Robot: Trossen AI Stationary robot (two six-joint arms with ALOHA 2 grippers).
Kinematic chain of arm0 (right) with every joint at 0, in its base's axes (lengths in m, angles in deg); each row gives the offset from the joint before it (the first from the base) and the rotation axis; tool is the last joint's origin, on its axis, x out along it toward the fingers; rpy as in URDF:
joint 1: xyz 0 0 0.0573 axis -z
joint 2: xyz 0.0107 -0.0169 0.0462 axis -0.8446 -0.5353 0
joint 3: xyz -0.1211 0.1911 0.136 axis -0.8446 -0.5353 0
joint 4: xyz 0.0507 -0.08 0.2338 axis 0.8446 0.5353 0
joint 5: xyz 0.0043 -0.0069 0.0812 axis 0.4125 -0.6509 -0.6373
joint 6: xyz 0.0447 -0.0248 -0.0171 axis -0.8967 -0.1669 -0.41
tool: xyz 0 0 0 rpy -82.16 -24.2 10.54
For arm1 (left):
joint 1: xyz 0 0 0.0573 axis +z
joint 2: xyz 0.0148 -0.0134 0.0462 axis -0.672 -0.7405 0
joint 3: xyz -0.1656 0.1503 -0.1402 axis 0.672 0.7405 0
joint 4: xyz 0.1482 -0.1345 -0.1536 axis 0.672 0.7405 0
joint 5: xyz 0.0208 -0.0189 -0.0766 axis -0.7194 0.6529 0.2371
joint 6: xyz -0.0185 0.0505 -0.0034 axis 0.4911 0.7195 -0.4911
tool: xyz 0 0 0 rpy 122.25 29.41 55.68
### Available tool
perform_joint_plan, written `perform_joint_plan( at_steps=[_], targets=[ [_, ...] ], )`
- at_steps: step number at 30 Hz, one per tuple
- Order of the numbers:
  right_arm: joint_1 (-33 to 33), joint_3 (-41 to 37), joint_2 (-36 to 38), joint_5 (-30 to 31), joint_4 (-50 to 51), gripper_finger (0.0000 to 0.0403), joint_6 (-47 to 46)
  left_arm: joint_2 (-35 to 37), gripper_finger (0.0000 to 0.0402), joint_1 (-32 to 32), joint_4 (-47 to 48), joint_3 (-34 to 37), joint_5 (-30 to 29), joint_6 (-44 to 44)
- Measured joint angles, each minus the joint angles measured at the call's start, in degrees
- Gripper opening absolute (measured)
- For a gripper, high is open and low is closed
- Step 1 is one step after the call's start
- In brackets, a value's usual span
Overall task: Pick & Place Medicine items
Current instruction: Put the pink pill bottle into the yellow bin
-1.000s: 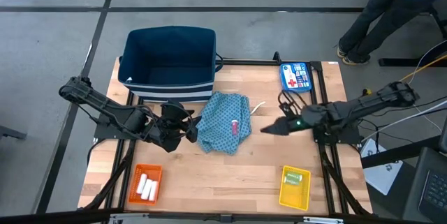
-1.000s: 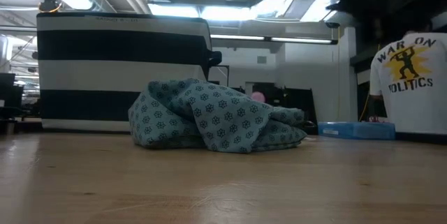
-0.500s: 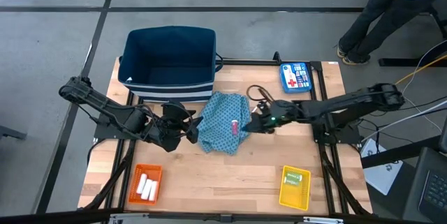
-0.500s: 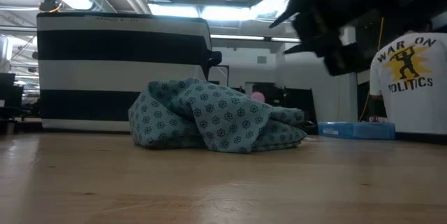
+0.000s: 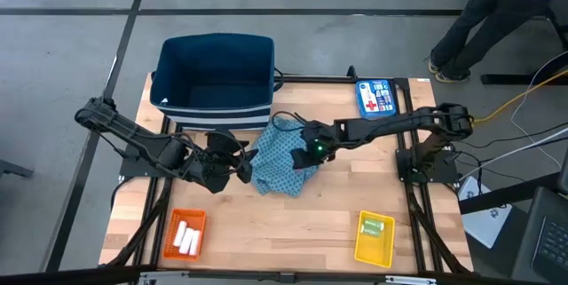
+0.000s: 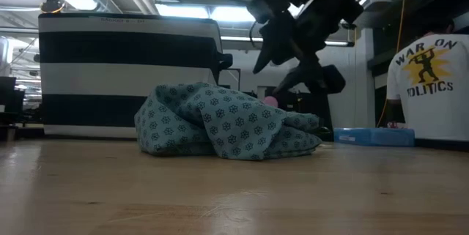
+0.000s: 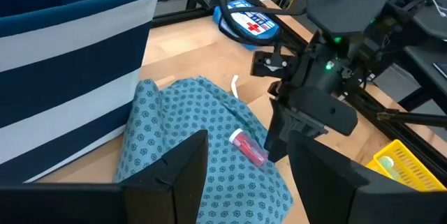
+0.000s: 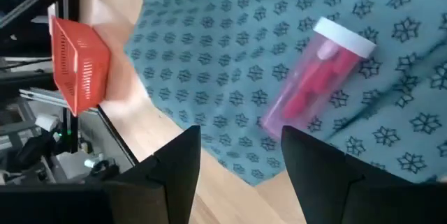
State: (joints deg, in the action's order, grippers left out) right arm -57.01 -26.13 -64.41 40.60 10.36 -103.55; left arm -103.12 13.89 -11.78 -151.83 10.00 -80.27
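Orange tray (image 5: 187, 233): nearest front-left corner of the table (image 5: 293, 223); holds white stick-like tubes (image 5: 185, 237), already sorted by the look of it.
Yellow tray (image 5: 374, 237): front right; holds the pale green piece (image 5: 374, 226).
Left gripper (image 5: 238, 162): high, just beside the left edge of the teal cloth (image 5: 282, 154); fingers spread apart in its wrist view, holding nothing. This arm waits.
Pink-red piece (image 8: 325, 65): a clear pink tube with a white cap, lying on its side on top of the cloth, right of the cloth's middle.
Right gripper (image 5: 309, 149): directly above the pink-red piece, fingers wide with it ahead and to the right of their gap in the right wrist view, not yet closed on it.
Handling (judged): light, rigid, smooth plastic; round, so it is likely to roll or slip. The soft cloth beneath yields and may be pinched along with it.
Grasp point (judged): across the mid-body, fingers square to the long axis, clear of the cap.
Blue striped basket (image 5: 216, 76): far left, behind the cloth.
Blue box with red cross (image 5: 375, 97): far right corner; not a task item.
View differences: the right wrist view shows cap and contents; the high view shows only a pink speck; the low view shows the gripper's height above the cloth, with the piece mostly hidden; the left wrist view shows the piece (image 7: 249, 146) and the right gripper (image 7: 307, 105) side on.
Person (image 5: 510, 1): stands beyond the table's far right.
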Motion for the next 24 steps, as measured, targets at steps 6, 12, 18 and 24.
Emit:
perform_joint_plan(
  at_steps=[6,12,18,24],
  targets=[
    [1.44,0.18,0.05,1.62,2.16,0.0201,0.3,0.0,0.0194,0.0,0.29,0.0,0.07,0.15],
    [2.37,0.15,-0.47,2.69,5.31,0.0201,2.13,0.0,0.0194,0.0,0.31,0.0,0.09,0.6],
    [3.03,0.2,-1.7,2.83,3.88,0.0201,3.0,0.0,0.0194,0.0,0.31,0.0,0.05,0.61],
    [3.08,0.09,-3.14,1.71,3.36,0.0201,3.0,0.0,0.0194,0.0,0.35,0.0,-0.13,0.61]
  ],
)
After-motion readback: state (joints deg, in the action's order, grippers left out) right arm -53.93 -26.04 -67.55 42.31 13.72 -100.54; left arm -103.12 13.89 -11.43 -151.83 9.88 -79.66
